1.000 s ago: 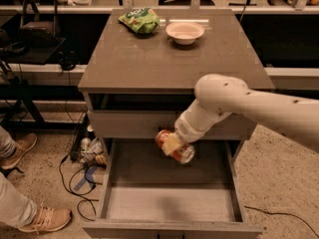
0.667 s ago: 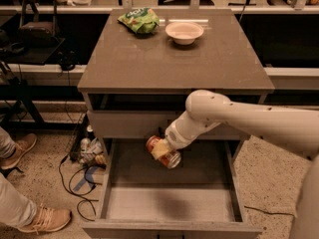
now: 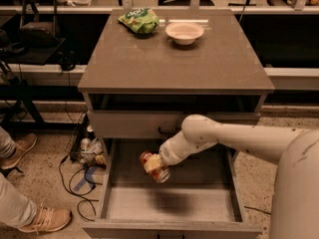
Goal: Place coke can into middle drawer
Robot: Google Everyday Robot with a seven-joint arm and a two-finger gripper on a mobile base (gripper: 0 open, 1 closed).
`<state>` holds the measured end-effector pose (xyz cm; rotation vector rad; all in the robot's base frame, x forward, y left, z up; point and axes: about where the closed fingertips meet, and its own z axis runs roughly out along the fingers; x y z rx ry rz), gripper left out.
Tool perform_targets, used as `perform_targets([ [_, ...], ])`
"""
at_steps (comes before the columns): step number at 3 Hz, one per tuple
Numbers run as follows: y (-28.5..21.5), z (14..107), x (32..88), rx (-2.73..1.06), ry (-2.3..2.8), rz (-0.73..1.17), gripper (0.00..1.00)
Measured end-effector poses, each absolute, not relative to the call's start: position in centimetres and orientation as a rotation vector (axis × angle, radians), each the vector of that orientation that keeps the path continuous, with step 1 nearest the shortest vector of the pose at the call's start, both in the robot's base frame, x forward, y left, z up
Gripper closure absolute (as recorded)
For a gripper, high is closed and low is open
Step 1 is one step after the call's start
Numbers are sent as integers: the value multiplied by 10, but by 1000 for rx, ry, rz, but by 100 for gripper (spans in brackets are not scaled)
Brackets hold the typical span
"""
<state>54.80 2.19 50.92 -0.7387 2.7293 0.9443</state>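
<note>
Your gripper (image 3: 153, 164) has dropped lower and slid to the left over the last second, carrying the coke can (image 3: 161, 174) away from the closed drawer front (image 3: 134, 125) and out over the open middle drawer (image 3: 199, 209). The gripper is clamped around the can's middle, with the can tilted and its ends sticking out either side of the fingers. A second ago the can hung high, close under the upper drawer front and further right; it now sits above the left-centre of the drawer's pale floor, within the side walls but not touching the bottom, and a dark shadow lies on the floor below it. The arm's elbow has swung left with it. For you, this reads as the lowering stage: the can is over the right compartment, and what is left seems to be a little more descent and then a release. Up on the desk (image 3: 174, 63), the green chip bag (image 3: 139, 20) and the bowl (image 3: 184, 32) sit where they were.
</note>
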Motion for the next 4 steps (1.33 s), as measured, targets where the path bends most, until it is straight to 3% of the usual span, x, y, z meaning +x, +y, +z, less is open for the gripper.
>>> perform_targets([
  [1,25,479,536,-650,2739,1040,88],
  [2,26,451,525,-562,2744,1125,70],
  [4,12,416,520,-495,2785,1144,25],
])
